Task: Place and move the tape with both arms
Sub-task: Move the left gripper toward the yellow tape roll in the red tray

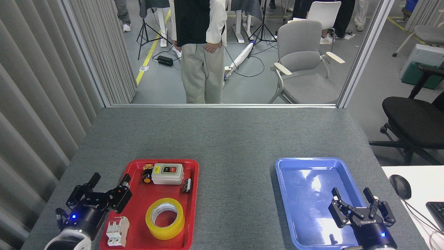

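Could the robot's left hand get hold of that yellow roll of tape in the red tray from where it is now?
Probably yes. The left hand is open at the red tray's left edge, and the tape lies flat close beside it with nothing on top.

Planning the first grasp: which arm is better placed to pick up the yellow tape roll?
The left. Its open gripper hangs at the left rim of the red plastic tray, where the translucent yellow tape roll lies. The right gripper is over the blue plastic tray, far from the roll.

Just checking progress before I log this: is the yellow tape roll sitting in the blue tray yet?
No, the tape lies flat in the red tray, while the blue tray holds nothing.
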You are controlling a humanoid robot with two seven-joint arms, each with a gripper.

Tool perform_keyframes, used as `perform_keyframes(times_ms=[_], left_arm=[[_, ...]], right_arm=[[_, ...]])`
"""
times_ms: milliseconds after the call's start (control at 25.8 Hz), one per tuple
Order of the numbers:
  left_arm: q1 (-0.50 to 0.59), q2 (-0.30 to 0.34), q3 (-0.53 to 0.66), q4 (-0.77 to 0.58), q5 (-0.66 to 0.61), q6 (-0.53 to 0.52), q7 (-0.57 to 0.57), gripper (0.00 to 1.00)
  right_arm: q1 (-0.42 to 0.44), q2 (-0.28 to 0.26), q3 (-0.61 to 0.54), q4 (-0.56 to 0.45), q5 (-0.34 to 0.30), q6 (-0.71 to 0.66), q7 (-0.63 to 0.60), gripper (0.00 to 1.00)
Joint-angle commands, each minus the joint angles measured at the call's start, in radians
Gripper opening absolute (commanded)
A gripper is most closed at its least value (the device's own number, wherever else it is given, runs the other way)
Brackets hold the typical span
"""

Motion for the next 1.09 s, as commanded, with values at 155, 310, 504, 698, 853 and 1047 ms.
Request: perform_keyframes(times_ms=[155, 310, 504, 698, 853, 1047], left_arm=[[0.004, -0.001, 0.025, -0.017, 0.011, 0.01, -0.002, 0.99], [0.014, 0.001, 0.038, -0.032, 0.014, 0.008, -0.005, 0.99], [0.012, 0.002, 0.045, -0.037, 0.015, 0.002, -0.042, 0.99], [-0.042, 0.002, 0.045, -0.06, 0.024, -0.058, -0.299, 0.99], [-0.08, 0.004, 0.042, -0.06, 0.026, -0.136, -0.517, 0.99], [-0.109, 0.019, 0.041, -0.061, 0.028, -0.257, -0.804, 0.99]], right_arm=[[0.003, 0.02, -0.016, -0.019, 0.054, -0.009, 0.001, 1.0], [0.026, 0.023, -0.023, -0.042, 0.075, -0.012, 0.001, 1.0], [0.048, 0.039, -0.039, -0.058, 0.077, -0.015, 0.001, 1.0], [0.074, 0.056, -0.045, -0.074, 0.1, -0.015, 0.001, 1.0], [0.074, 0.055, -0.045, -0.083, 0.098, -0.015, 0.001, 1.0], [0.075, 0.056, -0.046, -0.088, 0.1, -0.015, 0.001, 1.0]])
